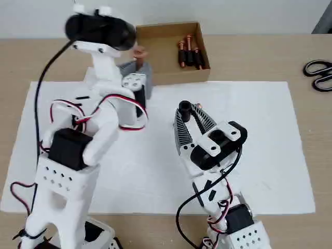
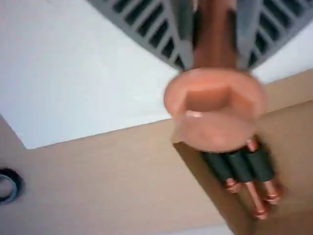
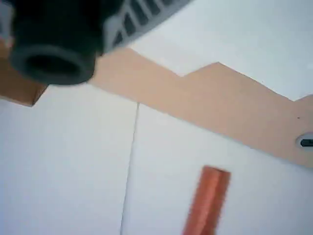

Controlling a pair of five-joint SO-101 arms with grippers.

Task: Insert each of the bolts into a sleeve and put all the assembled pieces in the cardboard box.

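left hand (image 1: 138, 65) grips bolt (image 2: 215, 107) | right hand (image 1: 188, 112) grips sleeve (image 3: 51, 46) | box (image 1: 158, 39): three assemblies (image 1: 191, 53)

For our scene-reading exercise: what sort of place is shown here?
Probably a robotics lab bench: white plastic left arm and right arm on a light wooden tabletop, with a white paper sheet, black-handled scissors nearby.

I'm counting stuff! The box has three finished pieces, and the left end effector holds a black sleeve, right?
No: the left end effector holds a copper bolt, per the left wrist view; the right end effector holds the black sleeve. Three pieces in the box is right.
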